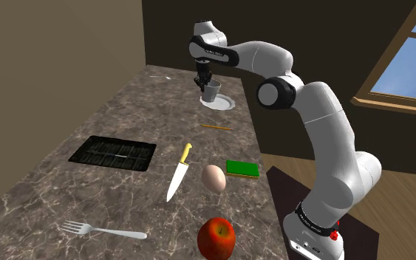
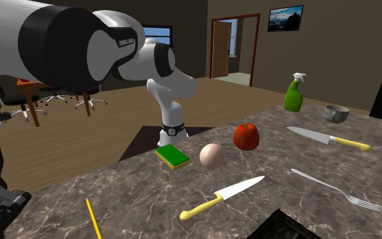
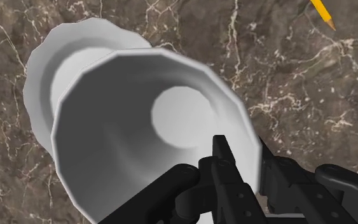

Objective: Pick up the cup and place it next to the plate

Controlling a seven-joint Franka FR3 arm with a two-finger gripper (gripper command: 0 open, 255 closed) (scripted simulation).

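A grey cup [image 1: 213, 91] is at the far end of the marble counter, over the white plate [image 1: 222, 103]. My gripper [image 1: 205, 83] is shut on the cup's rim. In the wrist view one finger is inside the cup [image 3: 139, 127] and the other outside its wall, with the gripper [image 3: 242, 156] clasping that wall. The plate [image 3: 42, 70] peeks out from beneath the cup on the side away from the fingers. Whether the cup rests on the plate or hangs just above it, I cannot tell.
A yellow pencil [image 1: 216, 127] lies just nearer than the plate. Nearer still are a yellow-handled knife [image 1: 179, 171], an egg [image 1: 213, 178], a green sponge [image 1: 242, 169], an apple [image 1: 216, 237] and a fork [image 1: 103, 231]. A dark tray lies on the counter.
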